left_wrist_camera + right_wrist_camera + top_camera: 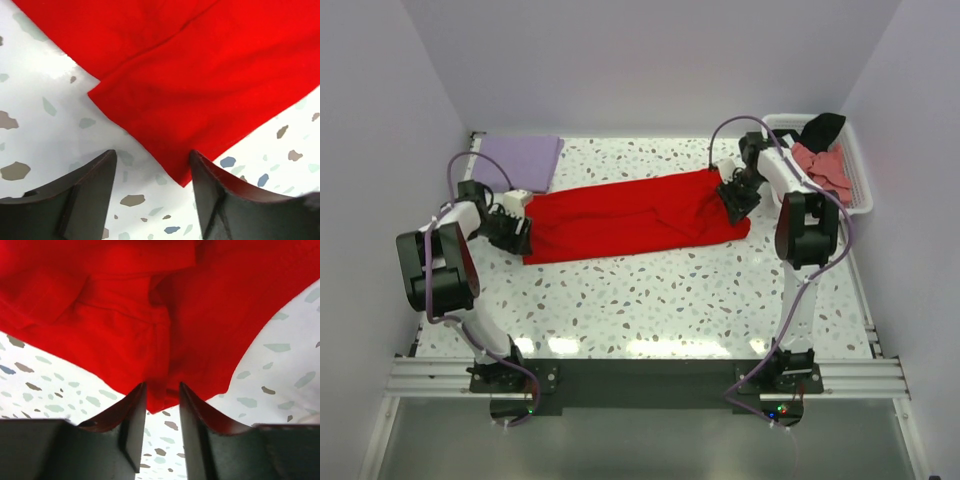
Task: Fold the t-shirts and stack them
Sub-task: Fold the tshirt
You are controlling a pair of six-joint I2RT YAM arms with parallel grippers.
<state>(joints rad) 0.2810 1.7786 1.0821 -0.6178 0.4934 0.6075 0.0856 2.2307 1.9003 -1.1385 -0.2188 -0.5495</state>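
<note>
- Noting red t-shirt (pixel 630 218) laid lengthwise across middle of table (pixel 670 290), left to right, rumpled at right end.
- Right gripper (pixel 735 200): closing around a bunched fold at right end of red t-shirt; wrist view has fingers (pixel 127 425) narrowly apart, cloth loose between.
- Left gripper (pixel 517 232): jaws spread wide at left end, holding nothing; cloth corner flat on table between them, just beside one finger.
- Lavender t-shirt (pixel 520 160): flat at far-left corner, apart from red t-shirt.
- Salmon-pink t-shirt (pixel 825 165) and black t-shirt (pixel 823 127): heaped in white basket (pixel 860 190), far right.
</note>
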